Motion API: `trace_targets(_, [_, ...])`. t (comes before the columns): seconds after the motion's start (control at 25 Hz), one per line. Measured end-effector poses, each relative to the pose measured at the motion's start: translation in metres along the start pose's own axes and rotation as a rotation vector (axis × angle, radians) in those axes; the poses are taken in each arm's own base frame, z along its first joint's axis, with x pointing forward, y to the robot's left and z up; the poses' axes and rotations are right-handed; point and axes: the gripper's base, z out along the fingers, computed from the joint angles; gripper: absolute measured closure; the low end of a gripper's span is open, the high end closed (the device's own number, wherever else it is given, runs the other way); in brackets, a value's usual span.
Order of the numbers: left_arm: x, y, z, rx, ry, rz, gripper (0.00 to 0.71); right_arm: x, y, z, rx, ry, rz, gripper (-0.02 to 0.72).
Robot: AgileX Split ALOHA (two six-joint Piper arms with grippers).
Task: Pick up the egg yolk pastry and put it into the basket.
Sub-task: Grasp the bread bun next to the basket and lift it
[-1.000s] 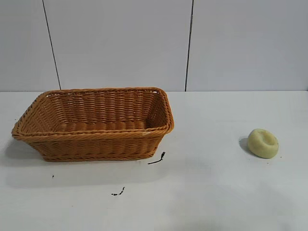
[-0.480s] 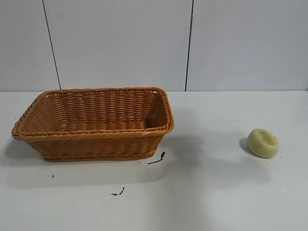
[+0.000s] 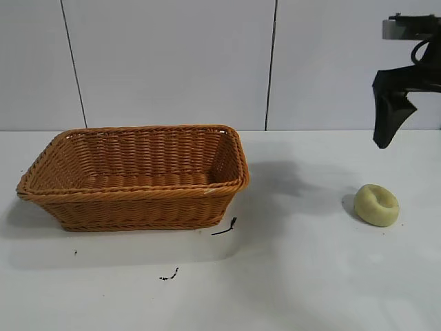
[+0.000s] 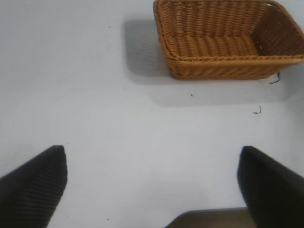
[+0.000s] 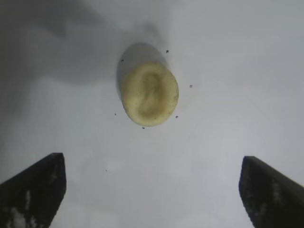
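The egg yolk pastry (image 3: pixel 376 205) is a small pale yellow-green puck with a dimple, lying on the white table at the right. It also shows in the right wrist view (image 5: pixel 149 94). The basket (image 3: pixel 138 196) is a large orange-brown wicker one at the left; the left wrist view shows it too (image 4: pixel 228 66), empty. My right gripper (image 3: pixel 382 141) hangs high above the table, just behind and above the pastry. In its wrist view it (image 5: pixel 152 164) is open and empty, the pastry ahead of its fingertips. My left gripper (image 4: pixel 152 156) is open and empty over bare table, away from the basket.
Small black marks lie on the table in front of the basket (image 3: pixel 225 227) and nearer the front edge (image 3: pixel 169 276). A white panelled wall stands behind the table. Bare table lies between the basket and the pastry.
My right gripper has come into the exterior view at the upper right, above the pastry. Its shadow has spread over the table. The pastry and basket have not moved.
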Motion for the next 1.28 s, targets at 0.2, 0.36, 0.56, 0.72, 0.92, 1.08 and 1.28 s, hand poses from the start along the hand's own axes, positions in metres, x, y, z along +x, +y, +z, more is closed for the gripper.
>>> trace_targets(0.2, [0.0, 0.0, 0.0, 0.0, 0.0, 0.0, 0.015, -0.005, 0.011, 0.024, -0.001, 0.008, -0.009, 0.015])
trace_targets(0.36, [0.0, 0.0, 0.0, 0.0, 0.0, 0.0, 0.015, -0.011, 0.007, 0.031, 0.009, -0.043, 0.025, 0.015])
trace_targets(0.56, [0.0, 0.0, 0.0, 0.0, 0.0, 0.0, 0.015, -0.016, 0.006, 0.049, 0.014, -0.06, 0.024, 0.015])
trace_targets(0.72, [0.0, 0.0, 0.0, 0.0, 0.0, 0.0, 0.015, -0.016, 0.006, 0.079, 0.015, -0.025, 0.024, 0.015])
trace_targets(0.92, [0.0, 0.0, 0.0, 0.0, 0.0, 0.0, 0.015, -0.013, 0.006, 0.108, 0.016, 0.016, 0.025, 0.015])
trace_targets(1.08, [0.0, 0.0, 0.0, 0.0, 0.0, 0.0, 0.015, -0.012, 0.005, 0.116, 0.017, 0.035, 0.025, 0.015])
trace_targets(1.28, [0.0, 0.0, 0.0, 0.0, 0.0, 0.0, 0.015, -0.011, 0.005, 0.116, 0.017, 0.041, 0.025, 0.21])
